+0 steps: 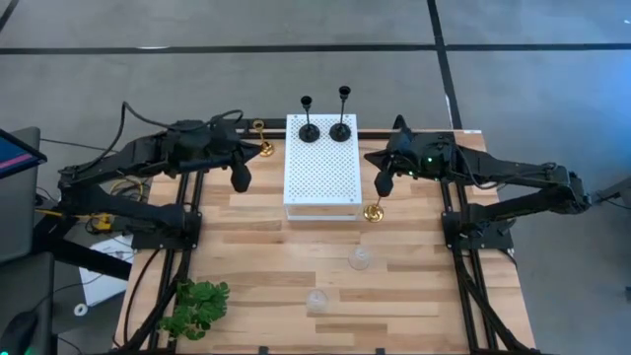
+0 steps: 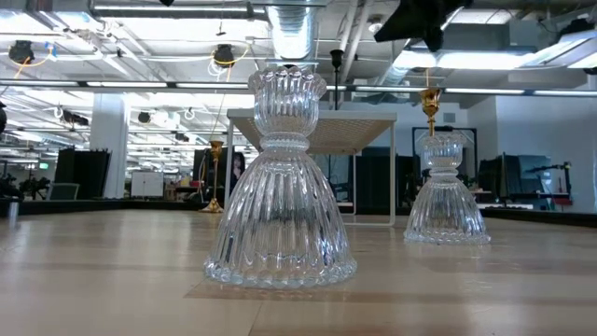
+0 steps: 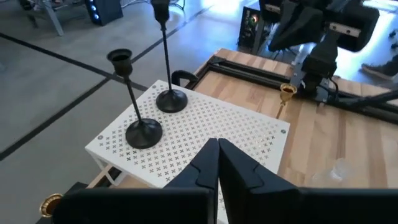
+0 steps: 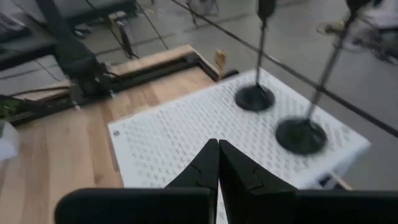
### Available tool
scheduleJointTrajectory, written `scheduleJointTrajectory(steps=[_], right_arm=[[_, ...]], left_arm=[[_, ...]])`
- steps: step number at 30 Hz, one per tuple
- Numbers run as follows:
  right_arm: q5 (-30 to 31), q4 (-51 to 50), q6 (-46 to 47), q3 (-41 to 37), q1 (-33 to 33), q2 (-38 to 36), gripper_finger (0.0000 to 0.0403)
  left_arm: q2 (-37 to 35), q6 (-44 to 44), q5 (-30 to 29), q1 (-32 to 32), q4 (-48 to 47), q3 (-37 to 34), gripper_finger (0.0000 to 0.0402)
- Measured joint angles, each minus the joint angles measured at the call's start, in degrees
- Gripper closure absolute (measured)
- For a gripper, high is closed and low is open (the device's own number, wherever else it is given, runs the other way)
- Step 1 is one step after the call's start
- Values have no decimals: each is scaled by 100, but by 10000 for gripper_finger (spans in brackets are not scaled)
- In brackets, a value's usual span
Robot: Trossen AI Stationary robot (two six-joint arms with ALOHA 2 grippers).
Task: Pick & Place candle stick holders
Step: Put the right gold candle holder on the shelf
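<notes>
Two glass holders (image 2: 280, 182) (image 2: 446, 189) stand nearest, on bare wood well apart. Behind them, two black holders (image 1: 308, 120) (image 1: 342, 116) stand on the far end of the white board (image 1: 321, 170). Right gripper (image 1: 382, 183), fingers pinched together, hangs above a gold holder (image 1: 373, 210) at the board's right near corner. Left gripper (image 1: 240, 178) hangs closed, empty, left of the board; another gold holder (image 1: 263, 139) stands by it.

The wooden table (image 1: 246, 232) carries a white perforated board (image 1: 321, 168) between the two grippers. One gold holder (image 1: 374, 211) stands just below the right gripper (image 1: 381, 184), another (image 1: 263, 148) beside the left arm. Two glass holders (image 1: 360, 259) (image 1: 316, 301) and a green plant (image 1: 194, 306) sit on the table's near half, well apart from both grippers.
</notes>
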Motion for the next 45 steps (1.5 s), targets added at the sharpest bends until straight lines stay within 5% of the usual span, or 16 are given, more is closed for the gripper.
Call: scheduleJointTrajectory(steps=[8,20,31,45], right_arm=[[939,-585,234,0,595,-514,403],[1541,-1474,983,1,1574,-1372,403],[1506,-3213,2513,0,2632,-1331,403],[1489,-3550,4075,-800,3361,-958,403]], left_arm=[[112,18,2,0,1,0,394],[195,21,-2,0,5,2,393],[195,21,-2,0,5,2,393],[195,127,-2,2,7,2,393]])
